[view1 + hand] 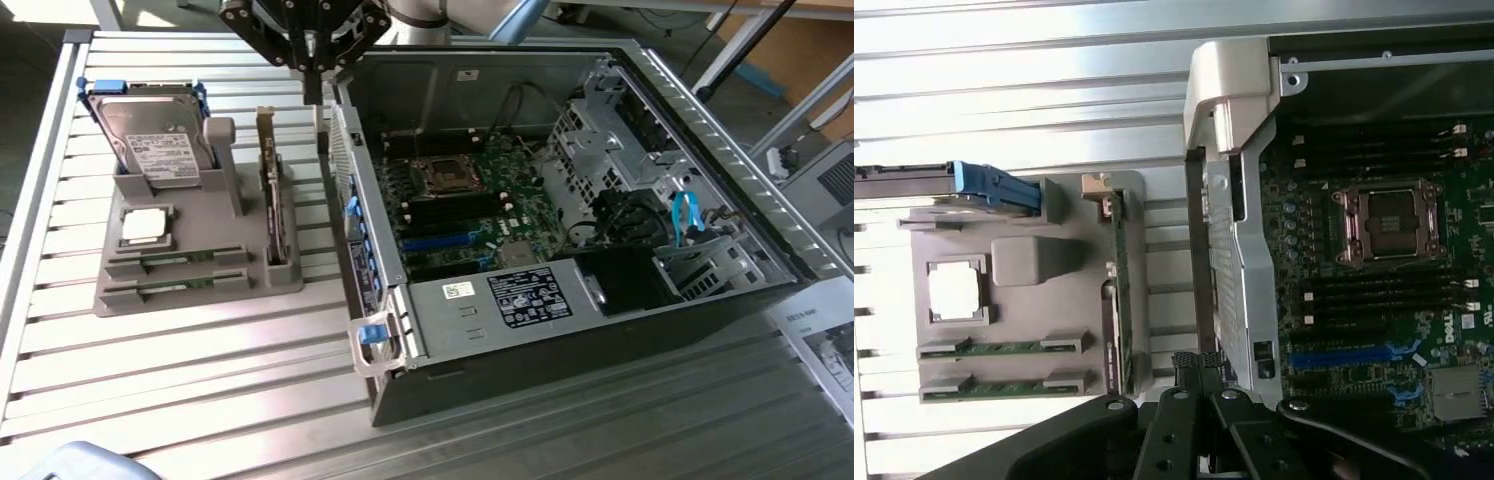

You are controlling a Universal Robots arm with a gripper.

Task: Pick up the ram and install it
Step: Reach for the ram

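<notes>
Bright daylight is washing over the slatted metal bench (200, 350), glaring white along its ribs in the wrist view. The open computer case (561, 352) is shading its own interior, leaving the motherboard (514, 215) dim. The claw (1200, 365) is showing as a dark, nearly featureless silhouette against the pale glare.

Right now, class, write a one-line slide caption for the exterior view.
Shut gripper hovers above the gap between grey parts holder and open computer case; both ram sticks sit in the holder.
</notes>
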